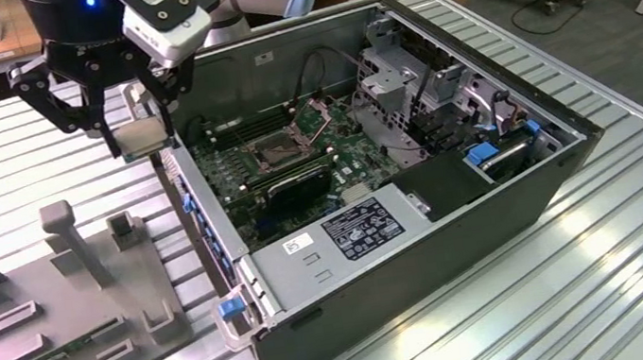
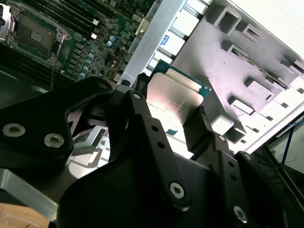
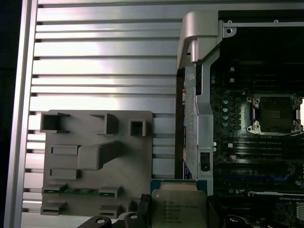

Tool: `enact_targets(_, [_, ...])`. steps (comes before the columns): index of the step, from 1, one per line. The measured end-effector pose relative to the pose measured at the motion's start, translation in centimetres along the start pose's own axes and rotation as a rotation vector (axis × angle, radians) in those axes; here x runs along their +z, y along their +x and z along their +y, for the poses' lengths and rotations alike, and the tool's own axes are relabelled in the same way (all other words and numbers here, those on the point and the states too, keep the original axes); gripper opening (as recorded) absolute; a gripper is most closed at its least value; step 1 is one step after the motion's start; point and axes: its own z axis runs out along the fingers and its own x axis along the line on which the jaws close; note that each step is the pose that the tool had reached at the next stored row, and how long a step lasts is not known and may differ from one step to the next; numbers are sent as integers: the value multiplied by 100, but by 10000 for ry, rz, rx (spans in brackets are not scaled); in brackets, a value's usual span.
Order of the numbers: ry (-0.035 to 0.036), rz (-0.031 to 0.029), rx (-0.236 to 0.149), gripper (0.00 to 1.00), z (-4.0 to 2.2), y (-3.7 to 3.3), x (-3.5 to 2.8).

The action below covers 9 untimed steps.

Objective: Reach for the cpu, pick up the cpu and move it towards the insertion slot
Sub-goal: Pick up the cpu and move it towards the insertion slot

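- Tool (image 1: 143, 135) was clamped on the cpu (image 1: 144, 138); I saw it up in the air, over the edge of the open pc case (image 1: 529, 197) on the exterior view's left.
- Second wrist view: cpu (image 2: 173, 97) sat betw. two black fingers (image 2: 202, 126), silvery lid facing cam, green rim along one edge.
- First wrist view: cpu (image 3: 179, 209) was level w/ the case wall, grey fixture tray (image 3: 97, 166) to one side, motherboard to the other.
- Insertion slot (image 1: 276, 151) lay on the green motherboard (image 1: 345, 162) inside the case, frame open, dark centre bare; well apart from the cpu. I saw it in both wrist views too (image 2: 35, 35) (image 3: 275, 113).
- Fixture tray (image 1: 63, 324) sat on the ribbed metal desk (image 1: 591, 273) beside the case, w/ a green memory stick (image 1: 61, 354) lying in one of its holders.
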Motion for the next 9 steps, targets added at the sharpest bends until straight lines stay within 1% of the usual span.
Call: enact_targets(9, [0,0,0,54,-1,-17,6])
